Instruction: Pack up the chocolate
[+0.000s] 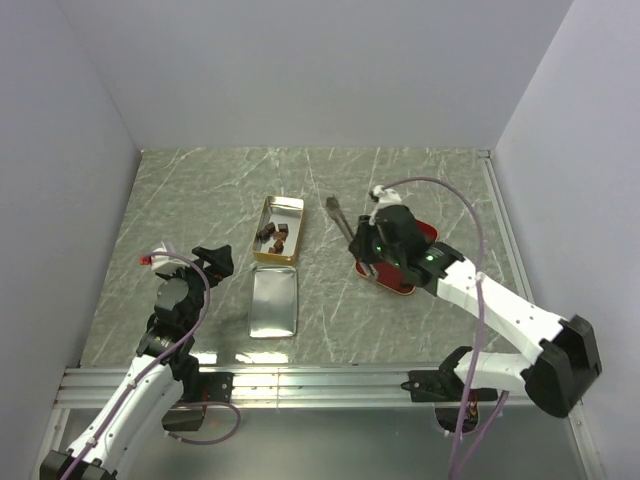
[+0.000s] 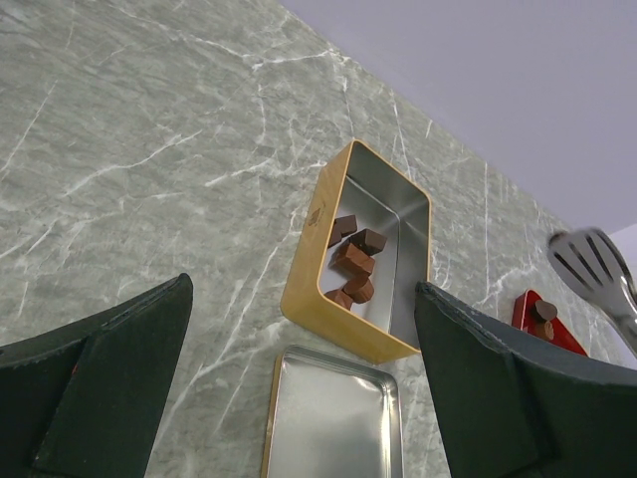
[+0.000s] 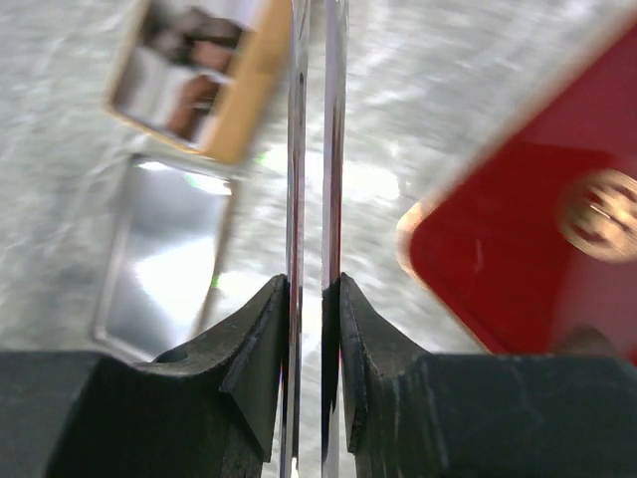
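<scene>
Marbled table (image 1: 200,200): my right gripper (image 3: 314,289) pinches the tongs (image 1: 336,212) just right of the tin (image 2: 311,284), my left gripper (image 1: 216,262) is spread wide and idle, so I'd squeeze steadily and release low beside the chocolate (image 2: 353,261) inside.

The left gripper (image 1: 216,261) sits low with jaws spread wide (arm folded near its base); the right gripper (image 3: 314,299), arm stretched forward, pinches the tongs (image 3: 333,139).

A lab test cell: blank walls (image 1: 300,70) around marble-look table (image 1: 200,200)
</scene>
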Motion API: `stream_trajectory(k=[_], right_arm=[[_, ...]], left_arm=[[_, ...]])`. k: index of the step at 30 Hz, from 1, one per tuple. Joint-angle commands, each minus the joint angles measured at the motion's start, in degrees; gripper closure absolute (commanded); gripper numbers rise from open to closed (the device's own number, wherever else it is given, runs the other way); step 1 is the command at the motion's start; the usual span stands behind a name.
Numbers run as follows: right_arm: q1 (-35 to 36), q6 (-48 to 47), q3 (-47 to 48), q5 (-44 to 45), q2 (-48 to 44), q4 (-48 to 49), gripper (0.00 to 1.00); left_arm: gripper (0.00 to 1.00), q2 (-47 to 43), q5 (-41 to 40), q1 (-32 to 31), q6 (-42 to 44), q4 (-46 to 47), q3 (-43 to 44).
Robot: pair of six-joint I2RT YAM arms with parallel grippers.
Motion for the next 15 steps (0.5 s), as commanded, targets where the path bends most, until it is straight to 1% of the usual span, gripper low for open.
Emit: stream_trajectory(k=[1,2,6,8,11,15], right_arm=[[3.17,-0.16,7.05,-3.36,6.21,6.92,0.76],[4.14,-0.25,8.29,-3.54,9.54,6.92,0.76],[9.14,-1.13,14.71,-3.37,17.47,6.14,0.76],[10.12,-1.13,18.14,-2.5,21.15,5.26,0.76],[11.44,-0.96,20.69,-2.22,23.97,4.37,0.76],[11.97,-0.87,21.4,-2.4,24.95,4.73,0.76]], left_arm=[[0.01,-0.45,-0.54,-0.3,0.24,0.42,-0.58],[0.01,-0.53,-0.54,-0.3,0.24,0.42,-0.49],[0.0,-0.62,-0.54,-0.3,0.15,0.42,-0.67],[0.01,-0.71,-0.72,-0.39,0.15,0.33,-0.67],[0.01,-0.88,-0.72,-0.39,0.15,0.42,-0.67],[0.01,-0.89,-0.72,-0.39,0.24,0.42,-0.76]])
